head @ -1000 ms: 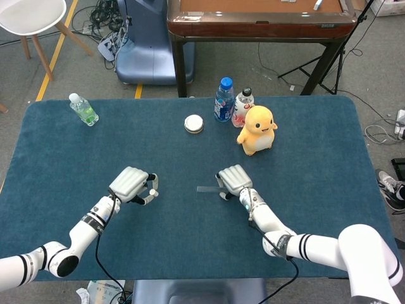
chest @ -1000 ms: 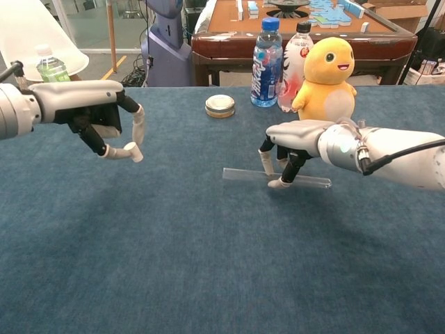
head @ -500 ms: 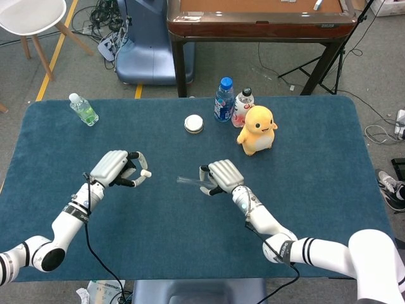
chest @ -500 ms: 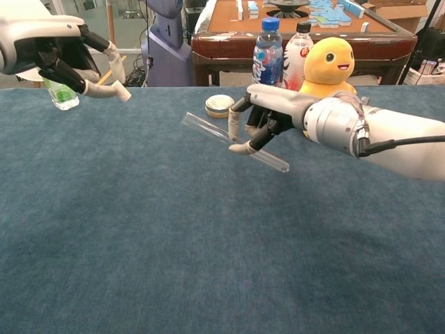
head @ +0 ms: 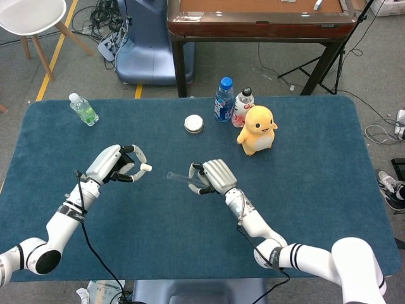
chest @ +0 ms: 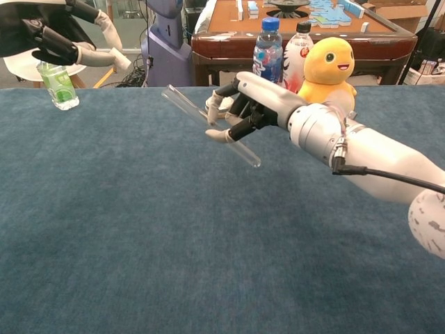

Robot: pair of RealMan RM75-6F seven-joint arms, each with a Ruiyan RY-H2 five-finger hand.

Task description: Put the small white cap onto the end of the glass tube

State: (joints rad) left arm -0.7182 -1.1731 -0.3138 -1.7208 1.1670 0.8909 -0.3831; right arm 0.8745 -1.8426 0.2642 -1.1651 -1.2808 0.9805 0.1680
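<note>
Chest view: right hand [chest: 243,104] pinches the glass tube [chest: 211,124] mid-length, lifted off the blue table [chest: 174,243], tilted — free end toward the left hand [chest: 52,38], well apart, which pinches the small white cap [chest: 119,61] at its fingertips. Behind: yellow duck toy [chest: 328,66], two bottles.

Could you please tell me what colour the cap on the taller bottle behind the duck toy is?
Blue; the bottle cap shows best in the chest view.
</note>
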